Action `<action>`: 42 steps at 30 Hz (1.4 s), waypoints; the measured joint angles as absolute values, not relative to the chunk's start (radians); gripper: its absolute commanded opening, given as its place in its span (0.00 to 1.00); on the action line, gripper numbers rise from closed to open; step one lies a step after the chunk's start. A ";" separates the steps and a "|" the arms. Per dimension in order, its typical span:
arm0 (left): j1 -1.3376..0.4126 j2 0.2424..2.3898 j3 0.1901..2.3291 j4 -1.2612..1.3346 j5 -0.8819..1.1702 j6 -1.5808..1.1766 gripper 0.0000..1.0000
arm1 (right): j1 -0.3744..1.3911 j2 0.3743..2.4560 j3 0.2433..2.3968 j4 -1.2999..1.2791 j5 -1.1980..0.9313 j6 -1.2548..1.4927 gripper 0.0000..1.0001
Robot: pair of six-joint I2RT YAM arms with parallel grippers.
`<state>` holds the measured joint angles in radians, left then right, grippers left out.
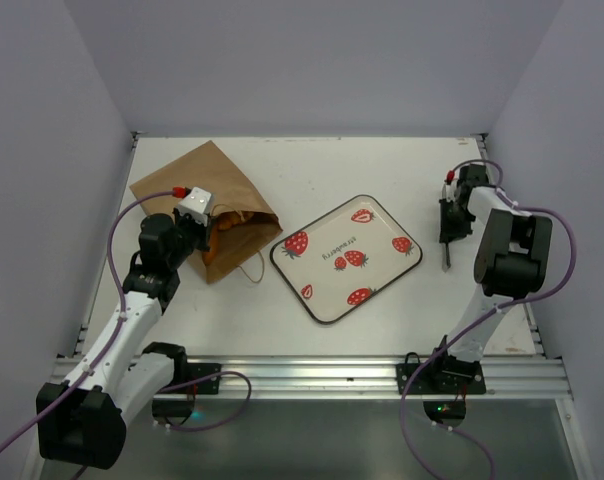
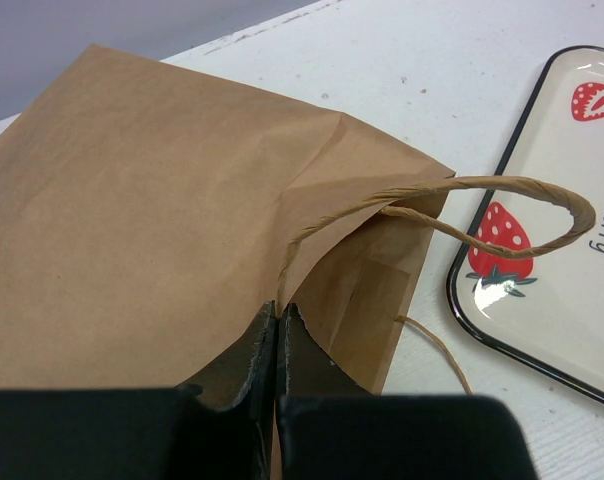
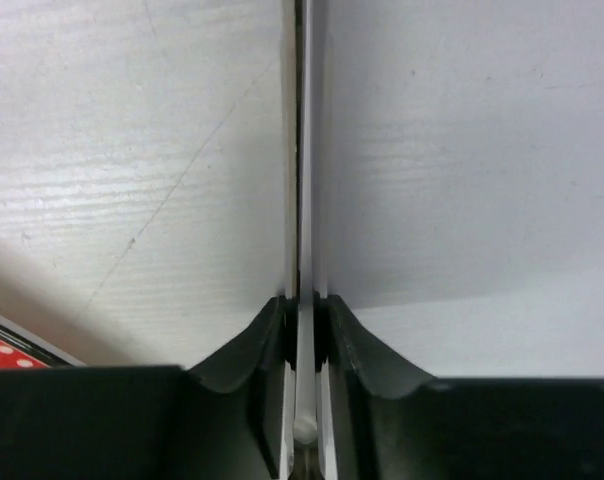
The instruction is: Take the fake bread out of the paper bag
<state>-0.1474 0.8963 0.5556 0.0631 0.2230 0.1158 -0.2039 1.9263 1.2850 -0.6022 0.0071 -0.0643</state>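
The brown paper bag lies flat at the left of the table, its mouth facing the tray. Glossy orange fake bread shows just inside the mouth. My left gripper is at the mouth, shut on the bag's upper rim, where a twisted handle arcs away from the jaws. No bread shows in the left wrist view. At the far right my right gripper points down at the table. It is shut on a thin two-bladed metal tool, which looks like tongs.
The white strawberry-printed tray sits mid-table between the arms, and its corner lies close to the bag's mouth. The bag's other handle trails on the table. Grey walls close in the left, right and back.
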 measured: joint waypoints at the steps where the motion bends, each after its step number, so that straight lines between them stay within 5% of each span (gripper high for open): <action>1: -0.147 0.896 0.556 0.063 0.223 0.116 0.00 | -0.202 1.921 1.276 -0.588 0.008 -0.075 0.11; 2: -0.147 0.896 0.556 0.064 0.223 0.116 0.00 | -0.202 1.916 1.269 -0.577 0.008 -0.083 0.00; 14: -0.147 0.896 0.556 0.064 0.224 0.116 0.00 | -0.216 1.824 1.153 -0.492 -0.006 -0.210 0.00; 30: -0.147 0.888 0.556 0.064 0.224 0.116 0.00 | -0.232 1.541 1.234 -0.607 -0.244 -0.297 0.37; 42: -0.147 0.880 0.556 0.064 0.224 0.116 0.00 | -0.229 1.460 1.312 -0.724 -0.411 -0.298 0.46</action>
